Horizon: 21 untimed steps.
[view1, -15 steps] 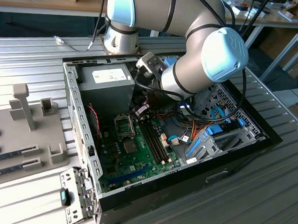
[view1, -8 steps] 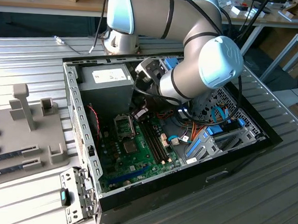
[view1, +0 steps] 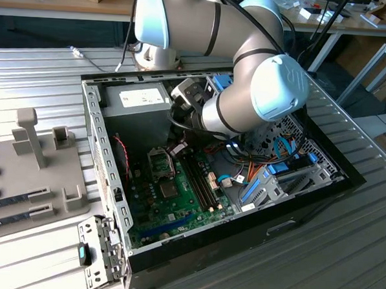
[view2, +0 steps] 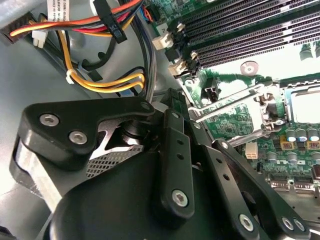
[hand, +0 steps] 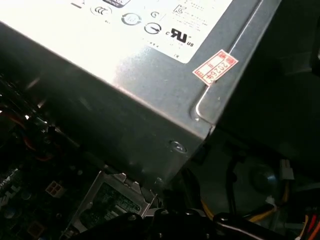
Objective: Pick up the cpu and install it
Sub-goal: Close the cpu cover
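Black gripper [view1: 178, 149] sits low inside the open black computer case [view1: 307, 189], right beside the green motherboard's silvery CPU socket [view1: 158, 161]; can't tell whether it's holding anything.

Ribbed metal table [view1: 342, 256], wooden benches [view1: 58, 8]

One computer case [view1: 346, 182], one power supply [view1: 140, 99], one motherboard [view1: 177, 195], four memory slots [view1: 201, 180], one robot arm [view1: 248, 89].

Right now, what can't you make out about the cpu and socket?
- Pincer tips: hidden by its own linkage in the second wrist view, by the arm in the exterior view.
- Socket contents: bleached by glare and cut by the edge in the second wrist view; too small in the exterior view.
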Available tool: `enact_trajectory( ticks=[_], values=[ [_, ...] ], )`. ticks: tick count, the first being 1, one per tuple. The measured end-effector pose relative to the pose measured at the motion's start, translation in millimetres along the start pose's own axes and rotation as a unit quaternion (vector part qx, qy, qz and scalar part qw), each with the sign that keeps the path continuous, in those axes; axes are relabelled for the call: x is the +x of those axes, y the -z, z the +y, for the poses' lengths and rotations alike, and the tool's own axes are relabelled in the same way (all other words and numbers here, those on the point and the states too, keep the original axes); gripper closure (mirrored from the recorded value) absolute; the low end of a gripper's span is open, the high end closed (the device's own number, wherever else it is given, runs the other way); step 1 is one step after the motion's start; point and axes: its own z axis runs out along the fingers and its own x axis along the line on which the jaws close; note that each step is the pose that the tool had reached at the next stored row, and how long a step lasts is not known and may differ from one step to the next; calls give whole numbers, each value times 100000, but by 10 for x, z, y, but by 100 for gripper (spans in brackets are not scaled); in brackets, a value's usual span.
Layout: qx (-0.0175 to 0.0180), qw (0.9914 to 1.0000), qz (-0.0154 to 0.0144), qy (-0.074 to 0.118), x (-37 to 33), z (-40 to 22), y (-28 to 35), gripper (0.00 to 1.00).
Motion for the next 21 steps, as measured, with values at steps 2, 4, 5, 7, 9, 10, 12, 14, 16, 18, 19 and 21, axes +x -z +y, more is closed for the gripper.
enact_trajectory(
  ticks=[2,4,5,7,9,10,12,14,16,18,19,21],
  values=[
    [-11,100000,-46,8,22,9,-4,89],
    [-42,100000,-56,6,42,21,-8,89],
    [-54,100000,-64,10,44,21,-8,89],
    [-72,100000,-58,10,58,4,2,89],
    [-94,100000,-87,20,78,-25,18,89],
    [-123,100000,-108,32,86,-38,24,89],
    [-175,100000,-139,37,104,-61,38,89],
    [-301,99999,-223,70,115,-74,46,89],
    [-353,99999,-270,92,122,-78,54,89],
    [-427,99998,-351,137,127,-76,67,89],
    [-486,99998,-397,159,129,-73,78,89],
    [-623,99997,-510,193,132,-66,96,89]
  ],
)
